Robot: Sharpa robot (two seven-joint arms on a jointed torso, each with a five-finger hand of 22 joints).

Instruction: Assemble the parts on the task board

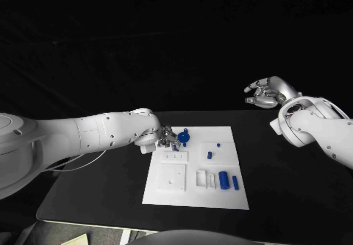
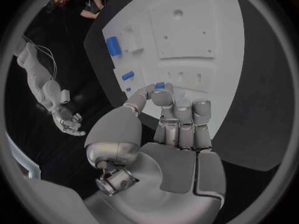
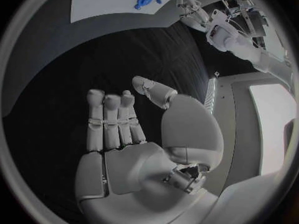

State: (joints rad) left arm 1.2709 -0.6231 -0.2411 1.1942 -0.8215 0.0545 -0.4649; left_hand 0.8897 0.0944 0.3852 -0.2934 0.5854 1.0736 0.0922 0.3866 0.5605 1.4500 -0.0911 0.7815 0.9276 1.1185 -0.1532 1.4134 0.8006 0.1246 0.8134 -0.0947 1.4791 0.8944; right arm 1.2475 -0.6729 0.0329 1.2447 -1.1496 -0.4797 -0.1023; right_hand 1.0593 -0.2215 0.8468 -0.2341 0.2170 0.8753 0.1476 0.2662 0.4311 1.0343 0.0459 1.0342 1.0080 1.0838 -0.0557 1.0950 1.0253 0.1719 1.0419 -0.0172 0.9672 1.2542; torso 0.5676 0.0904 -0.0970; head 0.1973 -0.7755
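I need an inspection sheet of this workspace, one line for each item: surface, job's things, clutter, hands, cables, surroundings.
Surface: black table, with the white task board in its middle.
Job's things: blue round part at the board's far edge; two small blue parts mid-board; two blue cylinders lying on the near right side.
Clutter: nothing seen.
Hands: left hand over the board's far left corner, pinching a small blue piece between thumb and finger; right hand raised beyond the table's far right corner, fingers apart, holding nothing.
Cables: thin cables on the right arm.
Surroundings: dark backdrop.
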